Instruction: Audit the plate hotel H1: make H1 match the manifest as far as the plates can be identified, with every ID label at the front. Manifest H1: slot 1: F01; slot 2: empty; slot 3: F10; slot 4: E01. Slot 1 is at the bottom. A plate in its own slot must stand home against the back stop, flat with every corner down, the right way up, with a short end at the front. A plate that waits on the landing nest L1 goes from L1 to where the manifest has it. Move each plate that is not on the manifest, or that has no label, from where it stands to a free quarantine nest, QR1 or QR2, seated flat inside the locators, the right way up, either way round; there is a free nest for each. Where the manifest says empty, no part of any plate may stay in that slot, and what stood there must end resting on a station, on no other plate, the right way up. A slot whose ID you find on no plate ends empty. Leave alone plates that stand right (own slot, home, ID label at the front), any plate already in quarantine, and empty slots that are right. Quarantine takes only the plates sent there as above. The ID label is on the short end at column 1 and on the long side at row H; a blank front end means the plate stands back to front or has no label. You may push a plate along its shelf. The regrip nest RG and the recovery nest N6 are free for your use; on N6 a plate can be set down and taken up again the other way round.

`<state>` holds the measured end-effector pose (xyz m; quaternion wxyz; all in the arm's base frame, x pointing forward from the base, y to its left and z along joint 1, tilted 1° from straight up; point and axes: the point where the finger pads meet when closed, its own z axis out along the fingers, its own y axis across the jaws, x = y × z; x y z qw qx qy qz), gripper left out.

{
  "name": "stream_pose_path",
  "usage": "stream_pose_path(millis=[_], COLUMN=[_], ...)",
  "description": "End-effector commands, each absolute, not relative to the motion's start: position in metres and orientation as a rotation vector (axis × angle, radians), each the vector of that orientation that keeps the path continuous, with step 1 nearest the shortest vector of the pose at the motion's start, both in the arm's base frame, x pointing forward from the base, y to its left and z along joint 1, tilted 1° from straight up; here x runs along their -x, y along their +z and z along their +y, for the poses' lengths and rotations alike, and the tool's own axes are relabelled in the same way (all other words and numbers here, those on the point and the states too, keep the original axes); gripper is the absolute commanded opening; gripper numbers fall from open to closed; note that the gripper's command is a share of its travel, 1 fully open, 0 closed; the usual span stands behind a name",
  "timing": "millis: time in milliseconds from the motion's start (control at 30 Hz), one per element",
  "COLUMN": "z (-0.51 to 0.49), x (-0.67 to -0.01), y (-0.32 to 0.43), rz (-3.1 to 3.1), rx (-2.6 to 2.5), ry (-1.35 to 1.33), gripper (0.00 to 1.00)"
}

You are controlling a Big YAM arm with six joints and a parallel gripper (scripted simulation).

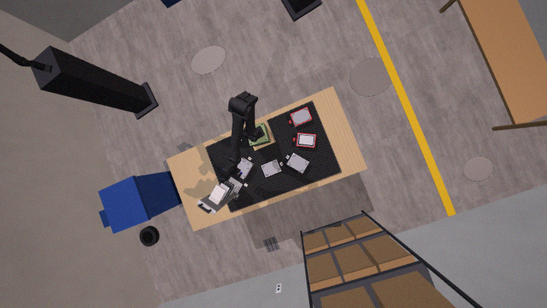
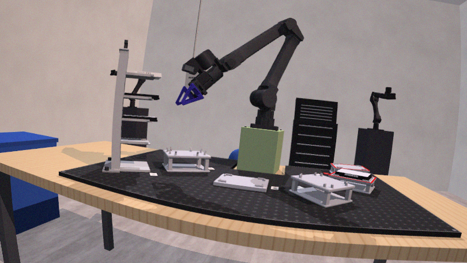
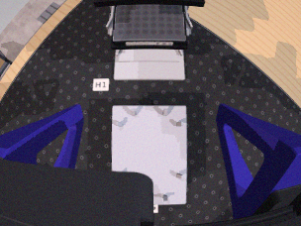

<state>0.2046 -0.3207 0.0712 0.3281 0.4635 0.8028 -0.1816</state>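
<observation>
Hotel H1 point(image 2: 120, 114) stands at the left in the exterior view. A white plate point(image 2: 143, 72) point(image 1: 217, 194) is in its top slot. Dark plates are in slot 3 point(image 2: 143, 96) and slot 2 point(image 2: 142, 118); the bottom shelf point(image 2: 132, 140) looks bare. In the wrist view a dark plate point(image 3: 149, 22) shows a light strip on its front end, its text unreadable. My gripper point(image 2: 179, 104) point(image 3: 150, 111) is open and empty, in front of H1 at about slot 3 height. A plate with a white top point(image 1: 306, 140) point(image 2: 353, 173) sits on one red-rimmed nest; the other red-rimmed nest point(image 1: 301, 116) looks empty.
A raised pin nest point(image 1: 244, 167) point(image 2: 187, 154) point(image 3: 144, 149) stands below the gripper, in front of H1, and looks empty. A low nest point(image 1: 271, 168) point(image 2: 241, 183) and another raised nest point(image 1: 297, 163) point(image 2: 321, 182) stand farther right, both bare. The H1 card point(image 3: 101, 84) lies beside the hotel base.
</observation>
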Motion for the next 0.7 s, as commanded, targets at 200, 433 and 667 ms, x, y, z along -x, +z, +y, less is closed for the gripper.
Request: stream_pose_path(millis=[200,433,667], z=[-0.323,-0.322,-0.322], x=[-0.211,-0.21,-0.21], y=[0.062,0.051,0.041], rz=[2.076,2.076,2.077], rx=[-1.204,-1.205,-1.205], ry=[-0.479,-0.479,-0.479], gripper=[1.0,1.0,1.0])
